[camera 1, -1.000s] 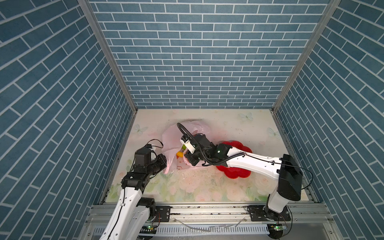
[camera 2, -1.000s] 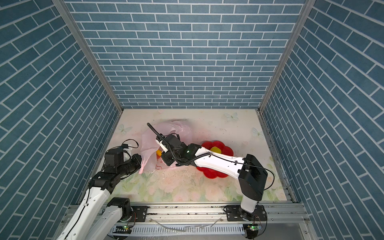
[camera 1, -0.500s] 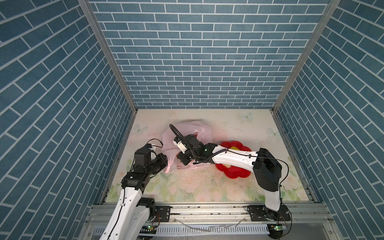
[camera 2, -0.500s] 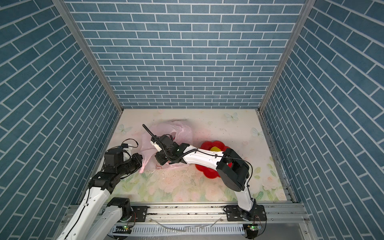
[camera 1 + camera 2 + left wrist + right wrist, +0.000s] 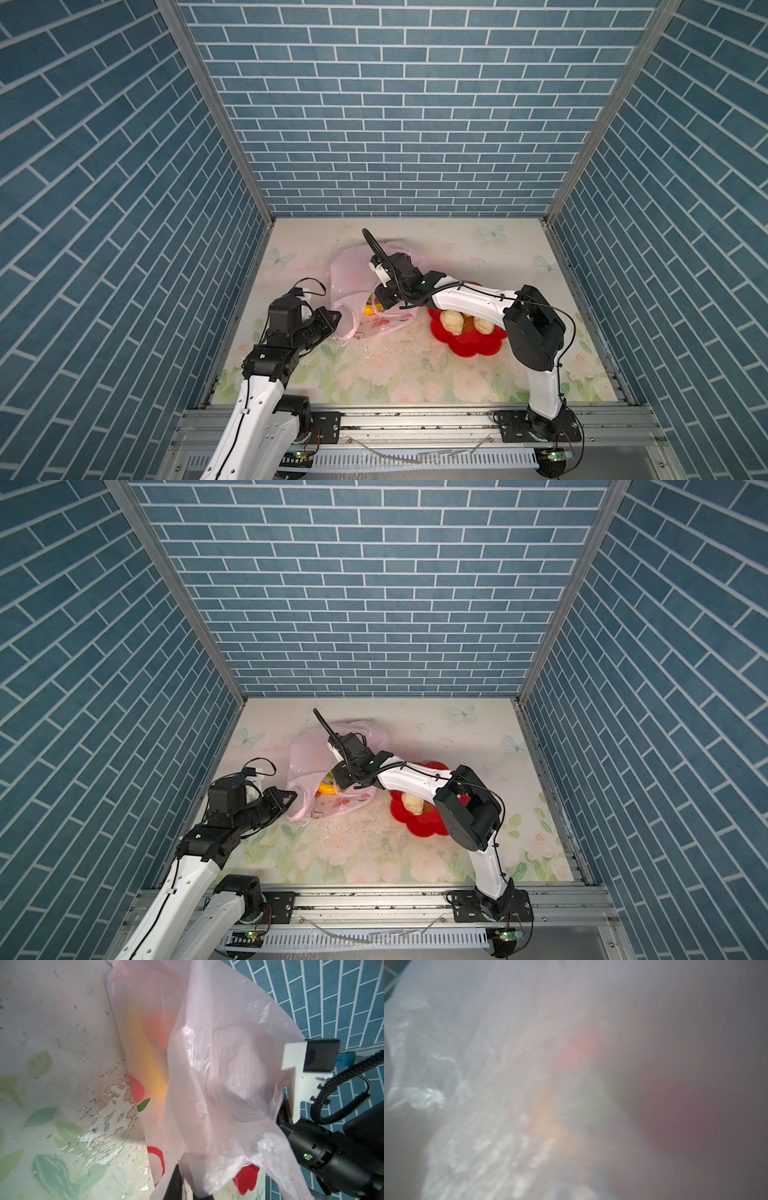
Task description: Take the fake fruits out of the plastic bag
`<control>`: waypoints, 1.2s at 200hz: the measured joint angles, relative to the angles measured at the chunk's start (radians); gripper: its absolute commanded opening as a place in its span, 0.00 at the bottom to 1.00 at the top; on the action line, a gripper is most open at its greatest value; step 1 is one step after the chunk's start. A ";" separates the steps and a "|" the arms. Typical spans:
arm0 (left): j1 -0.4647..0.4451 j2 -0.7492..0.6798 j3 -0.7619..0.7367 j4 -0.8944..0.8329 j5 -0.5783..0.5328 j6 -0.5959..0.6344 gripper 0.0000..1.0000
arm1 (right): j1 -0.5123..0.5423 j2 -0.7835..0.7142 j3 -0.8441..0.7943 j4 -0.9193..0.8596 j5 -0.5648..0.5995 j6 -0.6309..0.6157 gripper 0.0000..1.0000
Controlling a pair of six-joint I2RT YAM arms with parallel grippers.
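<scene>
The pale-pink plastic bag (image 5: 353,278) (image 5: 309,758) lies crumpled left of the middle, its mouth facing the front. My left gripper (image 5: 334,319) (image 5: 187,1188) is shut on the bag's near edge and holds the film (image 5: 218,1064) up. My right gripper (image 5: 381,301) (image 5: 338,781) reaches into the mouth, its fingertips hidden by the film. A yellow banana (image 5: 368,309) (image 5: 326,788) shows inside. Two cream lumpy fruits (image 5: 451,322) (image 5: 484,325) sit on the red dish. In the right wrist view only blurred film (image 5: 467,1084) with red, green and orange blotches shows.
The red flower-shaped dish (image 5: 469,347) (image 5: 419,827) stands right of the bag, under my right forearm. The floral tabletop (image 5: 395,365) is worn and flaking in front of the bag. Blue brick walls close in three sides.
My right arm's elbow has swung in toward the middle while its gripper stayed at the bag's mouth. The left arm keeps its hold and has not moved.
</scene>
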State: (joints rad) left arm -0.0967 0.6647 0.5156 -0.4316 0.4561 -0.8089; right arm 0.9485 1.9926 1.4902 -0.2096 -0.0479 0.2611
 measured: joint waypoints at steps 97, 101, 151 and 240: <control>0.000 -0.011 0.000 -0.029 -0.010 -0.001 0.20 | -0.036 -0.016 -0.107 -0.047 0.072 -0.008 0.21; 0.000 -0.011 0.000 -0.031 -0.010 0.002 0.21 | -0.036 -0.020 -0.113 -0.048 0.074 -0.008 0.21; 0.000 -0.055 0.038 -0.146 -0.023 0.038 0.50 | -0.036 -0.061 -0.131 -0.051 0.089 -0.007 0.21; 0.000 -0.080 0.288 -0.398 0.047 0.201 0.58 | -0.037 -0.068 -0.131 -0.039 0.087 -0.004 0.21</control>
State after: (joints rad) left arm -0.0967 0.5846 0.8032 -0.8295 0.5026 -0.6083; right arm 0.9115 1.9247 1.3594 -0.2485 0.0391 0.2573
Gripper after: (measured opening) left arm 0.577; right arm 0.211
